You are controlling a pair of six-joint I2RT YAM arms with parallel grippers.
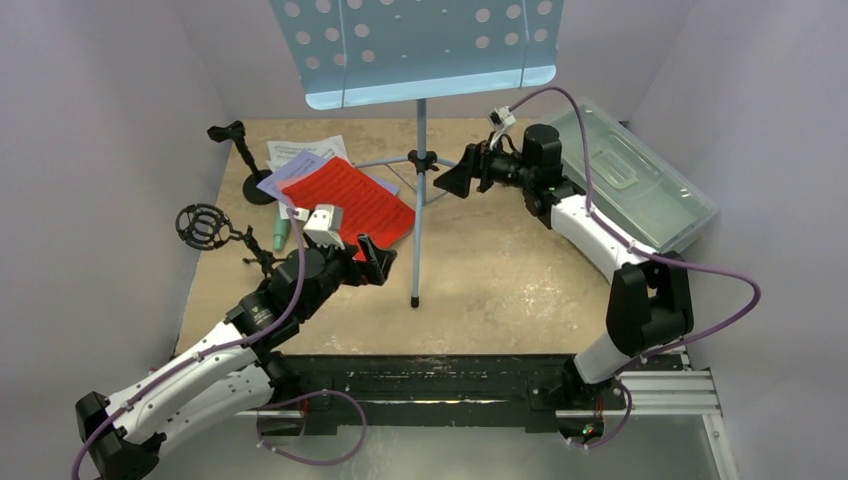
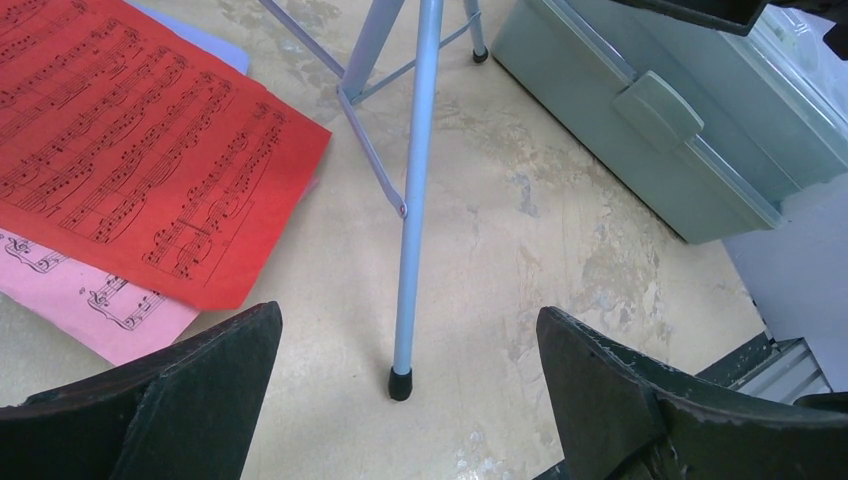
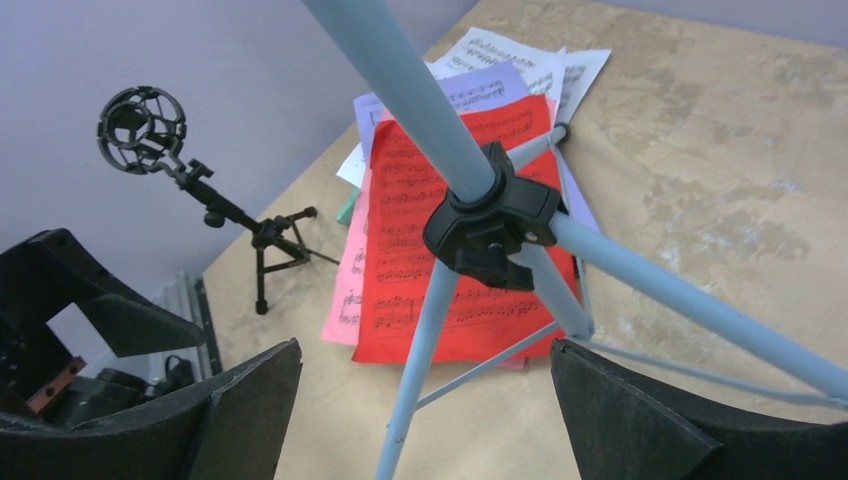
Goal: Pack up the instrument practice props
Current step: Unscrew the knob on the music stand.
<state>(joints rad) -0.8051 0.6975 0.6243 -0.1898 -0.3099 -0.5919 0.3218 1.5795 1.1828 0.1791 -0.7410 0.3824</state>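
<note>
The light-blue perforated music rack (image 1: 415, 45) stands upright on its tripod legs (image 1: 418, 230) mid-table. The red sheet (image 1: 350, 200) tops a pile with pink, lilac and white sheets (image 1: 300, 152) left of the stand. The black microphone tripod (image 1: 208, 228) and the round-base pole (image 1: 245, 165) stand at the far left, a teal microphone (image 1: 281, 234) between them. My left gripper (image 1: 378, 260) is open and empty, facing the stand's near leg (image 2: 412, 200). My right gripper (image 1: 455, 175) is open and empty, just right of the stand's black hub (image 3: 490, 225). No beige microphone is in view.
The translucent grey-green box (image 1: 625, 175) sits closed at the right rear, under my right arm; it also shows in the left wrist view (image 2: 660, 110). Purple walls close in left, right and behind. The black rail (image 1: 430, 385) runs along the near edge.
</note>
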